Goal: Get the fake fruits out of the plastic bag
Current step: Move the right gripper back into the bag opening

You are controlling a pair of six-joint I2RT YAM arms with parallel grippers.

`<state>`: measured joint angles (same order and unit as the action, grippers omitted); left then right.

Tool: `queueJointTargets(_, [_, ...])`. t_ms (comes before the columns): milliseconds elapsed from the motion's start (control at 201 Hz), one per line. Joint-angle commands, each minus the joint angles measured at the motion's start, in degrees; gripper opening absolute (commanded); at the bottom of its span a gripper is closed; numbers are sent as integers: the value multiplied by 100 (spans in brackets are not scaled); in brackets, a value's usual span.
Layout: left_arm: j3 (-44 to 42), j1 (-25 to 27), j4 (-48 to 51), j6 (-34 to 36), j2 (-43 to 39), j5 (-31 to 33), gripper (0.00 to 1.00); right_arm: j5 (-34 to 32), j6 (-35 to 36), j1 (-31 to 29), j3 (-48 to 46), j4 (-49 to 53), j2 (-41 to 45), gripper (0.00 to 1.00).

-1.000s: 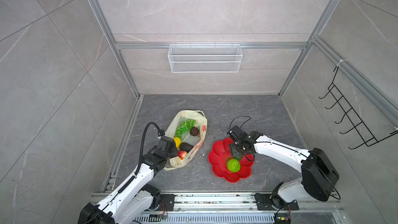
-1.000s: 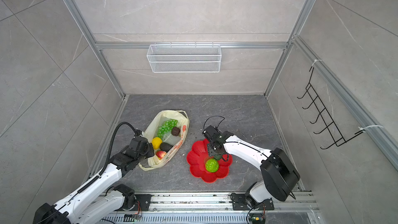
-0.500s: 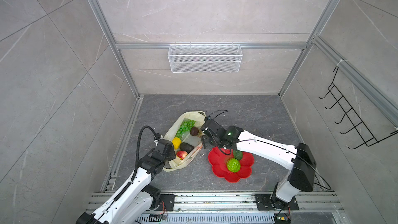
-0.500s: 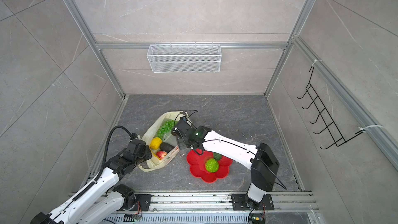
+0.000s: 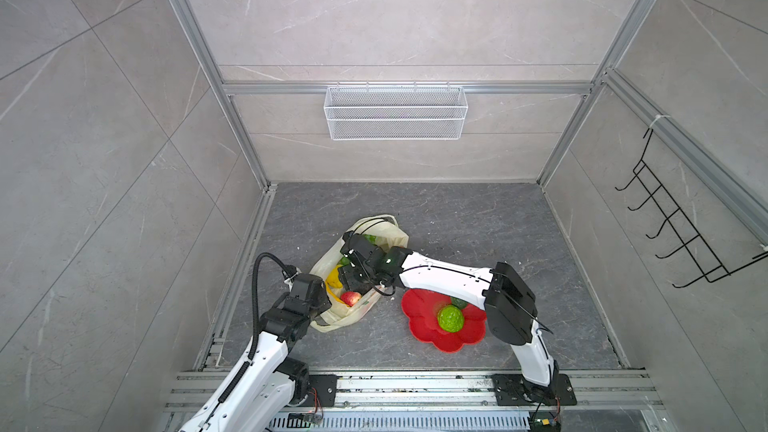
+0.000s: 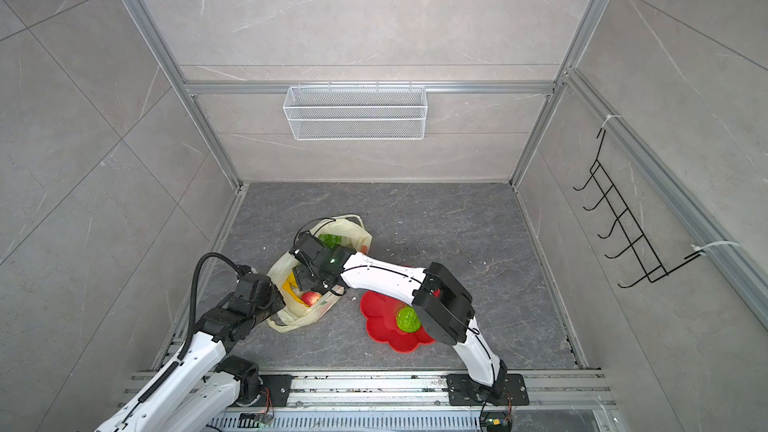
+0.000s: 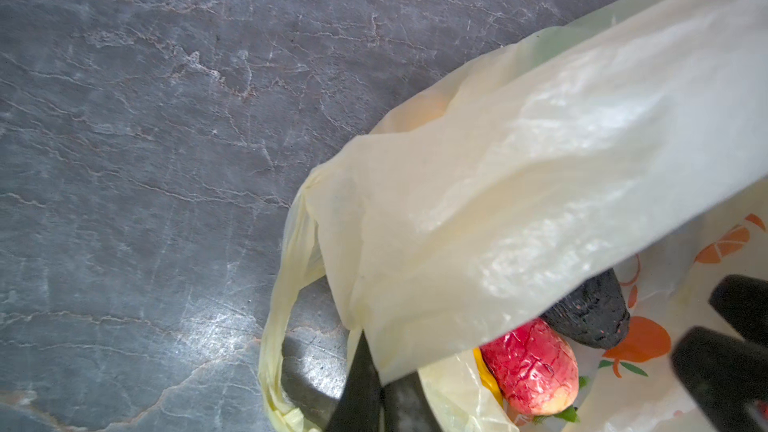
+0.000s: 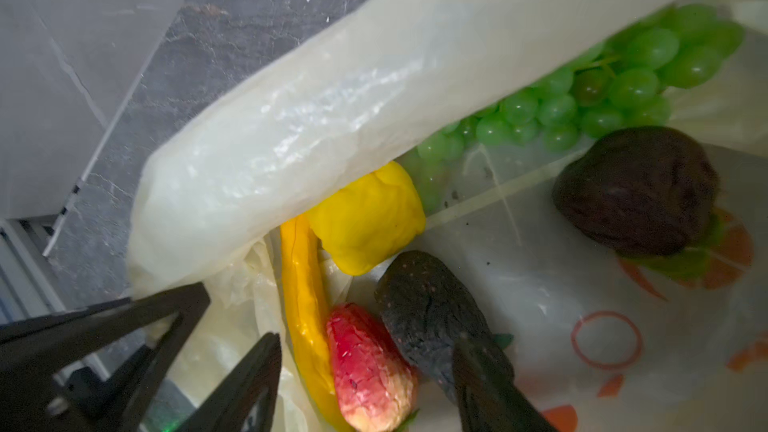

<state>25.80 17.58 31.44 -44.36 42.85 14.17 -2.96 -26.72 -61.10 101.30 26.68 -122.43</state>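
I see the plastic bag (image 5: 397,235) lying open on the dark stone floor (image 5: 478,222), handle loop at the end nearest the L arm. L gripper (image 7: 374,367) sits at that near rim of the bag, closed, w/ the thin film pinched btwn its jaws. From that spot the rim strip runs taut across the bag's opening.

R gripper (image 8: 365,340) is down inside the bag's mouth, jaws apart, gripping nothing. Btwn its fingers (image 8: 253,376) lies the red strawberry (image 8: 370,367), w/ the yellow banana (image 8: 303,305) right alongside it. The other finger overlaps the long dark avocado (image 8: 424,313); can't tell if it touches.

Rest of the fake fruits in the bag:
- The yellow lemon (image 8: 370,218) is tucked half under the taut rim, against the banana.
- The green grape bunch (image 8: 602,93) is deeper in, toward the bag's far end.
- A rounder dark avocado (image 8: 640,189) lies next to the grapes on the bag's printed wall, apart from the strawberry group.

L wrist cam shows the strawberry and long avocado touching, just under the rim strip.

Outside the bag, the bumpy green ball (image 5: 451,318) rests on a red flower-shaped plate (image 5: 449,346). The plate lies just beside the bag on the R arm's side, w/ a narrow strip of floor btwn them. In both top views the R forearm (image 5: 449,278) reaches from the plate side over into the bag.
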Motion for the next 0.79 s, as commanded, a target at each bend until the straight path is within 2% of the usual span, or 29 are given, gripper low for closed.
queueJointTargets(0, [167, -376, -171, 334, 165, -415, 0, 173, 1074, 40, 318, -72, -300, 68])
queueJointTargets(149, [116, -779, -505, 454, 454, -945, 0, 376, 1649, 46, 707, 33, -694, 71])
queueJointTargets(249, [104, -812, -535, 486, 565, -957, 0, 385, 1903, 66, 1038, 170, -955, 78])
queueJointTargets(438, [39, -818, -543, 472, 426, -965, 0, 497, 2182, 228, 1756, 567, -1483, 80])
queueJointTargets(538, [-4, -822, -551, 463, 325, -960, 0, 581, 2288, 291, 1910, 606, -1598, 86])
queueJointTargets(647, [-7, -827, -560, 463, 313, -961, 0, 762, 2420, 318, 2074, 653, -1742, 86])
queueJointTargets(787, [-7, -827, -570, 465, 333, -961, 0, 951, 2453, 330, 2406, 882, -1996, 81])
